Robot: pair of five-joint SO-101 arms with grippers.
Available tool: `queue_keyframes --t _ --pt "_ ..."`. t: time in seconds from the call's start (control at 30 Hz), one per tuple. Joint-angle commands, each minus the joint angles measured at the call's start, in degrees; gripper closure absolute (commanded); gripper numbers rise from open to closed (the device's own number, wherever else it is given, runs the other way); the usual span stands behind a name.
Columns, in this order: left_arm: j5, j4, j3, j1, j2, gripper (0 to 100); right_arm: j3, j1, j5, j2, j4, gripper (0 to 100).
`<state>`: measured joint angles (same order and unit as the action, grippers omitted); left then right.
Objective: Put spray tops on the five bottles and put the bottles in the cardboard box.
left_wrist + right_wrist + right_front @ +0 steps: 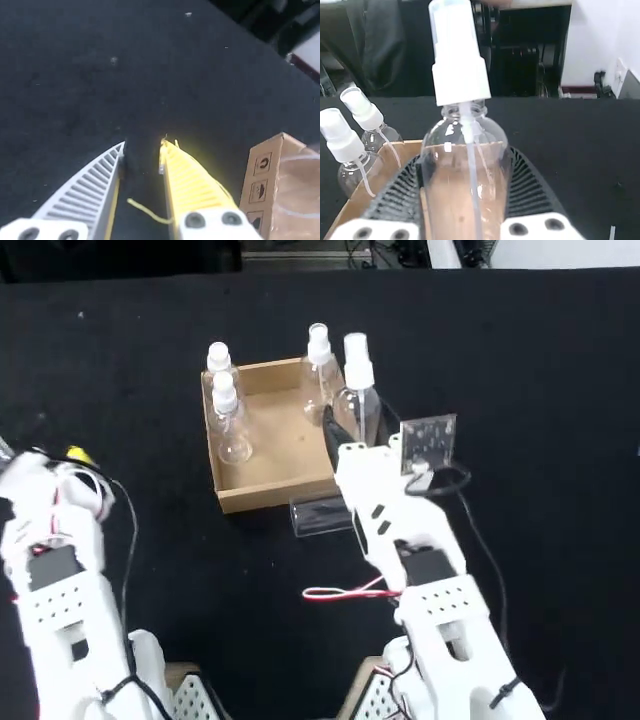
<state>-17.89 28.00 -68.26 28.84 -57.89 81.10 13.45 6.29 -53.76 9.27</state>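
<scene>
light: bright, even | shadows: faint | glare: clear bottle

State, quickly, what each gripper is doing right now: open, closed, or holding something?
Left gripper: nearly closed, holding nothing.
Right gripper: closed on a bottle with its spray top on.

White, screw-dotted left arm carries grey and yellow ribbed fingers. White right arm has black ribbed fingers, red-white cable at nine o'clock.

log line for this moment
right gripper: shut on spray bottle at cardboard box edge | left gripper: nearly shut above table | three bottles in box
</scene>
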Motion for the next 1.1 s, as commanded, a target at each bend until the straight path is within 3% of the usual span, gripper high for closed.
queue_keyframes --t 0.0,0.33,0.6,1.07 --pt "-0.4 -10.0 -5.4 -3.9 -1.0 91 3.8 -0.7 0.6 0.1 12.2 98.8" --pt "-0.4 -13.1 -10.2 -4.4 -0.9 91 4.5 5.4 0.6 0.2 17.5 98.8" --pt "-0.4 -13.2 -12.1 -4.4 -0.9 91 3.7 5.7 0.6 0.7 20.5 98.8" --pt "-0.4 -13.2 -14.0 -4.4 -0.8 91 0.0 5.5 0.5 38.1 58.0 98.8"
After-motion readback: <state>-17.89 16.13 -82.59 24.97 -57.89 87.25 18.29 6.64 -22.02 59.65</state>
